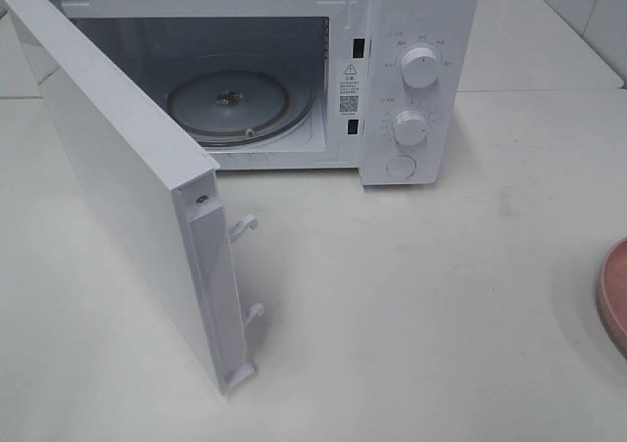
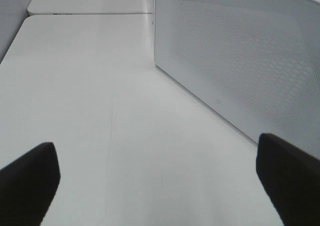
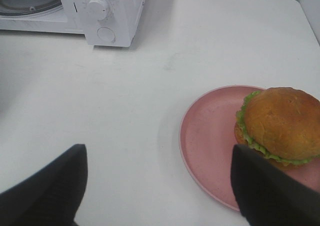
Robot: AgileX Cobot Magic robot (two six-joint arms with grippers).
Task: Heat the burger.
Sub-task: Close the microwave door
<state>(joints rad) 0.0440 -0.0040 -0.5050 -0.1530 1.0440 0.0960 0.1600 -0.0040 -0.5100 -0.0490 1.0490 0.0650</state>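
Exterior high view shows the microwave with its door swung fully open toward the left and the glass turntable inside bare, so by my reading the opening step is done and the loading step is next. Only the curved edge of the pink plate shows at the right border of that view; neither arm appears in it. The right wrist view places the burger on the far side of that plate, bun up, lettuce frilling out underneath, well apart from the microwave across bare worktop. The right gripper hangs above the worktop with its fingers spread wide and nothing between them; one dark finger overlaps the near rim of the plate in the picture, though whether it touches I cannot tell. The next move likely calls for this arm to centre over the burger or the plate edge, close gently, then carry it into the open cavity without tipping. The left gripper also stands fully spread and empty, hovering over the worktop just beside the perforated face of the door.
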